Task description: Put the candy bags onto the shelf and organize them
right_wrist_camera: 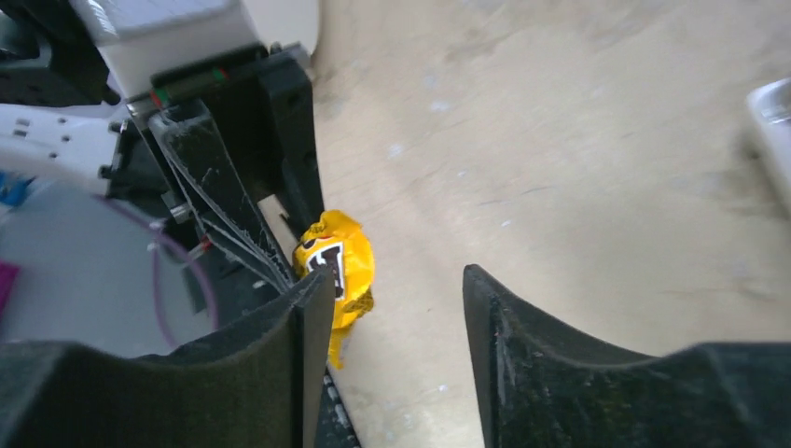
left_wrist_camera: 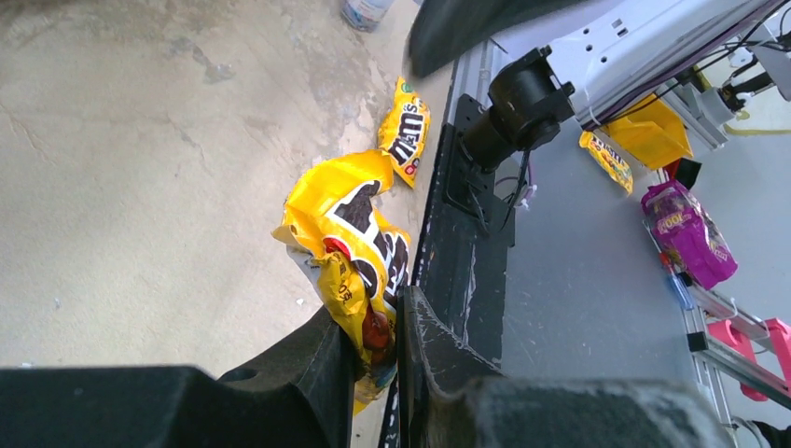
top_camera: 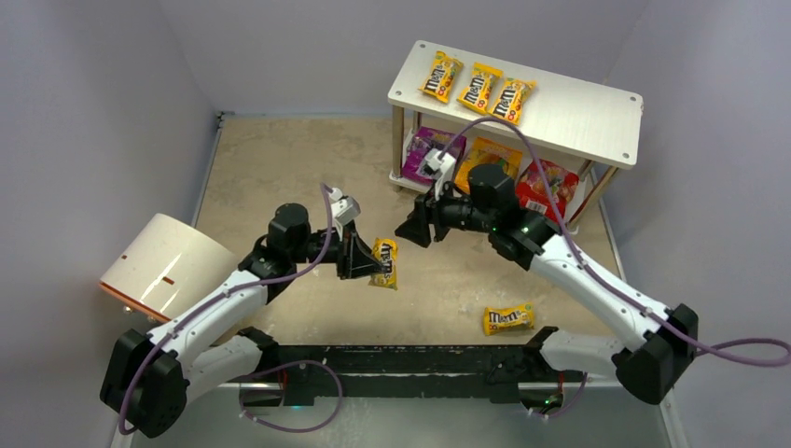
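Note:
My left gripper [top_camera: 371,261] is shut on a yellow M&M's packet [top_camera: 384,262] and holds it above the floor mid-table; the packet shows pinched between the pads in the left wrist view [left_wrist_camera: 350,252]. My right gripper [top_camera: 413,224] is open and empty, facing the held packet [right_wrist_camera: 338,266] from the right. Another yellow packet [top_camera: 508,319] lies on the floor near the front right, also in the left wrist view [left_wrist_camera: 407,131]. The shelf [top_camera: 597,117] stands at the back right. Three yellow packets [top_camera: 476,87] lie on its top board. Purple [top_camera: 424,149], orange [top_camera: 487,152] and red [top_camera: 548,187] pouches stand below.
A white-and-tan cylinder [top_camera: 163,266] lies at the left. The black base rail [top_camera: 410,364] runs along the near edge. A small clear round object [left_wrist_camera: 364,11] sits on the floor beyond the packets. Grey walls close in the sides.

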Controlling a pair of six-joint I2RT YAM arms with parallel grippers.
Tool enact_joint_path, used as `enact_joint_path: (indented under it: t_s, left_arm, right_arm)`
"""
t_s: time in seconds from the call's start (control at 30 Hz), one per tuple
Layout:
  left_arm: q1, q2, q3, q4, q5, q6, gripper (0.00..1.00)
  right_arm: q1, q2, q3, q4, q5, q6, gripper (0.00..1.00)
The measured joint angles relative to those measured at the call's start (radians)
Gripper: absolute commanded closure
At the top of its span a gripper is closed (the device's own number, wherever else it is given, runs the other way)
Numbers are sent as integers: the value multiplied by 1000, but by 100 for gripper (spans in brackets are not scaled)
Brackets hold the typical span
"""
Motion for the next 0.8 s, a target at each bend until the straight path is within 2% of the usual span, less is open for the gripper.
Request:
enact_joint_path:
  t_s: [0.07,0.17,0.23,0.47,0.73,0.8]
  left_arm:
    - [0,3,0,-17,0,8,100]
    - [0,11,5,-24,-8,33,100]
    - [0,21,13,-14,-18,52,100]
    - [-14,107,104,12,-4,244,100]
    - [-115,166,264,-153,-11,597,100]
    - [-131,171,290,-188,-18,646,100]
  right_arm:
    - [-3,-64,0,4,70,-12,35]
    - [-6,-148,-3,16,95,-26,13]
    - [-6,-189,-3,19,81,-36,8]
    - [-6,-127,91,-164,36,-53,11]
    - [-6,-68,184,-333,40,-55,22]
    - [-6,-46,204,-357,44,-60,25]
